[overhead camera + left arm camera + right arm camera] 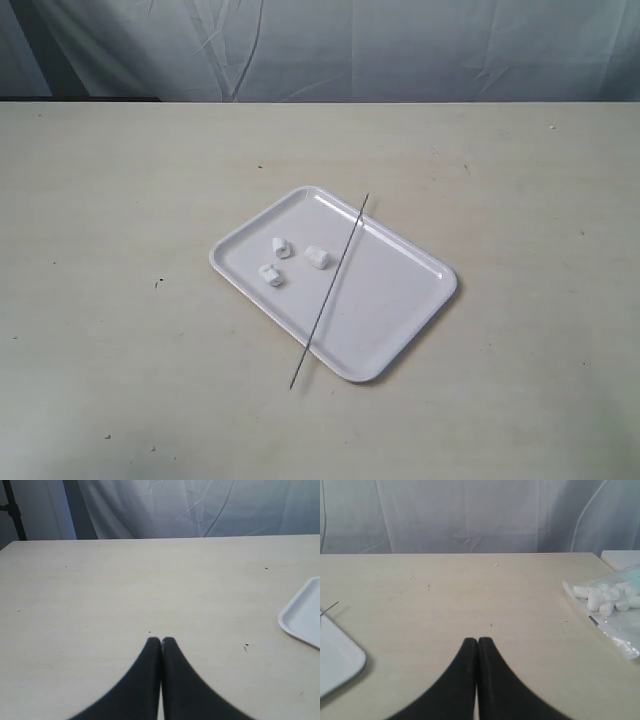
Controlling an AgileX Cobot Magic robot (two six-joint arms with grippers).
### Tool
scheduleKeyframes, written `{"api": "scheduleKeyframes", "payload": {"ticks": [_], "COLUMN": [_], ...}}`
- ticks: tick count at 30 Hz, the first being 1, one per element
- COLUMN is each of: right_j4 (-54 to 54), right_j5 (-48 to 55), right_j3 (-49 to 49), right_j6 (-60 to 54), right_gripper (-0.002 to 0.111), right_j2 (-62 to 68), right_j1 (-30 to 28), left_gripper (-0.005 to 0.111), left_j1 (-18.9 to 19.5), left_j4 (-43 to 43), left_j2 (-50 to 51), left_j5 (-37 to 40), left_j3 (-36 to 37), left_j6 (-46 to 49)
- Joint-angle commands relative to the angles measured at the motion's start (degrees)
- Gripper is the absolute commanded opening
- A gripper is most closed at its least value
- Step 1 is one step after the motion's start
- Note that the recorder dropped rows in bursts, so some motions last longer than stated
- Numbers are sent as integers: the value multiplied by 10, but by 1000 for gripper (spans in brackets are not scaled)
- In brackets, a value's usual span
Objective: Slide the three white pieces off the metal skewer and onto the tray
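Note:
The white tray (400, 320) lies in the middle of the table in the exterior view. Three white pieces rest loose on its left half: one (282, 247), one (318, 257) and one (270, 275). The thin metal skewer (333, 285) lies bare across the tray, both ends overhanging the rim. Neither arm shows in the exterior view. My left gripper (161, 640) is shut and empty over bare table, with a tray corner (302, 617) off to one side. My right gripper (478, 640) is also shut and empty, near another tray corner (340, 662) and the skewer tip (330, 607).
A clear plastic bag of spare white pieces (607, 600) lies on the table in the right wrist view. A grey cloth backdrop (320, 45) hangs behind the table's far edge.

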Motion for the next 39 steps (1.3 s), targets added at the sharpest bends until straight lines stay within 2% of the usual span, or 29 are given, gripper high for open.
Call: {"api": "scheduleKeyframes", "payload": {"ticks": [1,5,39], "right_j4": [-1,-1,-1], "right_j5": [-12,-12,-4], "right_j3": [3,3,3], "right_j6": [-4,-4,-2], "right_gripper": [-1,-1,-1], "right_j2": [-3,-3,-3], "right_j1": [0,0,0], "left_gripper": [0,0,0], "left_j1": [-5,-5,-5], "left_j4": [2,2,7], "left_j2": [-4,-4,-4], "left_j5": [-6,-6,-8], "left_j3": [2,2,2], "left_j6": [-4,-32,-28]}}
